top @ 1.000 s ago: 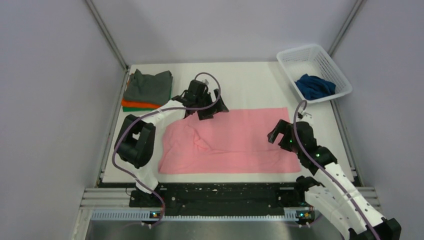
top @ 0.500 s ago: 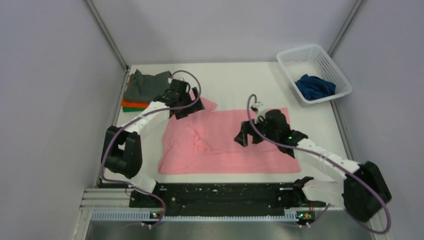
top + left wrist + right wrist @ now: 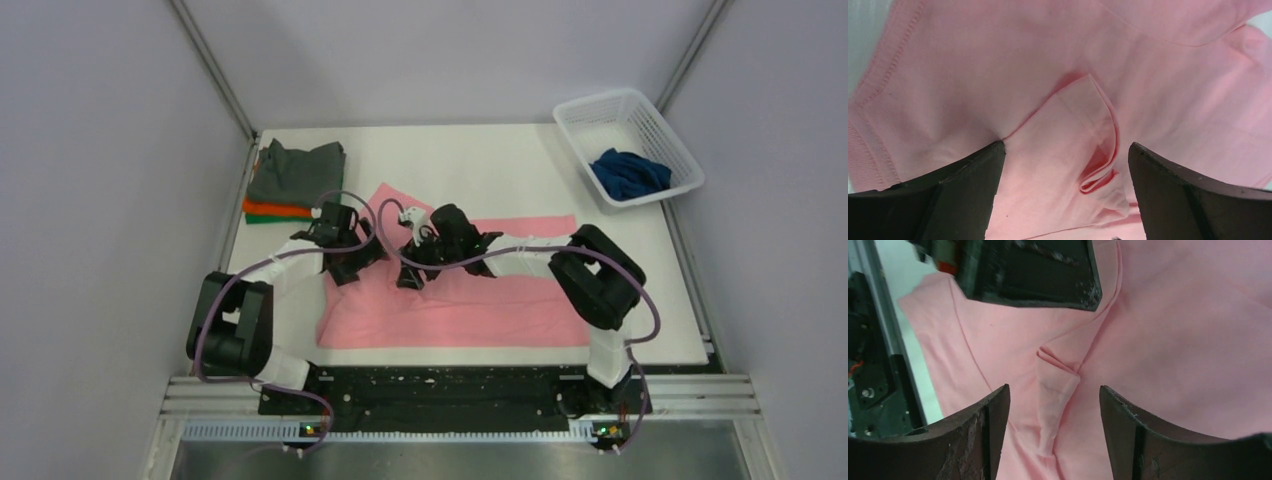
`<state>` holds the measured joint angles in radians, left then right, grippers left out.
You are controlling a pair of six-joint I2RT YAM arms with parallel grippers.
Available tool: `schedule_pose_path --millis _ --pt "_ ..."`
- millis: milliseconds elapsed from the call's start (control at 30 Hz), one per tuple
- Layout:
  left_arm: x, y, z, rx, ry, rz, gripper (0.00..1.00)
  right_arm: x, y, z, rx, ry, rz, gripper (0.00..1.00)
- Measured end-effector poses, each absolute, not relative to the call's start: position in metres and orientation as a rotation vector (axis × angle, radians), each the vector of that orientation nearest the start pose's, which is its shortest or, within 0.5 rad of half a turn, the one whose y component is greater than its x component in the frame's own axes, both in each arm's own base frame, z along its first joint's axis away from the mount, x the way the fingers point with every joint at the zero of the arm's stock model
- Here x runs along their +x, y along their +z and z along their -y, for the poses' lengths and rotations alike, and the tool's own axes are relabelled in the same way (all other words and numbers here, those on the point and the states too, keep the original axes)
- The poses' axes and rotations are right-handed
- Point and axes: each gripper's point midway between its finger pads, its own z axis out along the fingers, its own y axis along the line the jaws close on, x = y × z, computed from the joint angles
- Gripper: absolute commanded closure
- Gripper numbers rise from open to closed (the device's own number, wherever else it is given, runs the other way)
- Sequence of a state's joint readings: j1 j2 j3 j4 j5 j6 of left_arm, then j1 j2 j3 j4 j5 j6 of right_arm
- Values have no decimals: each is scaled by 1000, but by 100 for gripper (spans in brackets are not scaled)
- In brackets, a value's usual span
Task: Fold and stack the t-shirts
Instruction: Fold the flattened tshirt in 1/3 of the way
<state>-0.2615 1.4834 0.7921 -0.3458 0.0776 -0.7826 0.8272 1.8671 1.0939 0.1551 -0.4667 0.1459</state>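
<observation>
The pink t-shirt (image 3: pixel 500 290) lies spread across the white table, rumpled at its left half, with a corner flap (image 3: pixel 390 197) pointing to the far side. My left gripper (image 3: pixel 345 262) hovers low over the shirt's left part. In the left wrist view it (image 3: pixel 1065 145) stands wide open, with a raised fold (image 3: pixel 1100 150) of pink cloth between the fingers. My right gripper (image 3: pixel 408 272) reaches in from the right, close beside the left one. Its jaws (image 3: pixel 1054 388) are open either side of a narrow pleat (image 3: pixel 1060 385), not pinching it.
A folded stack sits at the far left: a dark grey t-shirt (image 3: pixel 298 172) on an orange one (image 3: pixel 270 209) and a green one (image 3: pixel 262 218). A white lattice basket (image 3: pixel 660 125) at the far right holds a navy blue t-shirt (image 3: pixel 628 172). The left gripper's body (image 3: pixel 1028 270) shows in the right wrist view.
The right arm swung from the shirt's right edge leftward to the rumpled part, and its jaws narrowed. The left gripper moved nearer and leftward, off the far edge, uncovering the corner flap.
</observation>
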Motion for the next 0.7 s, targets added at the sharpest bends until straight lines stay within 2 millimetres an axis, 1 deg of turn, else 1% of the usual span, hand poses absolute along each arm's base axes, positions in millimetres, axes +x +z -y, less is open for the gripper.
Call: schedule_pose_path --millis 100,167,233,300,367,433,467,500,600,700 --pt "303 38 124 -687 -462 -2584 1 258 46 -412 -1074 1008 -2118 40" --pt "303 39 123 -697 -468 -2574 1 258 35 -416 -1094 993 -2135 47" --pt "303 39 122 -705 -468 -2564 1 261 35 -423 -1106 975 -2118 54" --pt "303 39 122 -712 -471 -2555 1 261 34 -428 -1111 948 -2110 65" --pt "303 39 122 -718 -474 -2549 1 261 31 -430 -1109 908 -2116 82" --pt "303 40 121 -723 -474 -2545 1 262 27 -430 -1093 861 -2127 94" --pt "303 40 121 -726 -473 -2543 1 264 27 -429 -1084 845 -2130 98" --pt "303 40 120 -731 -471 -2541 1 265 26 -429 -1071 828 -2135 100" --pt "302 40 119 -740 -465 -2535 1 273 25 -426 -1016 784 -2148 100" --pt "301 39 117 -751 -460 -2529 1 278 26 -419 -962 737 -2156 95"
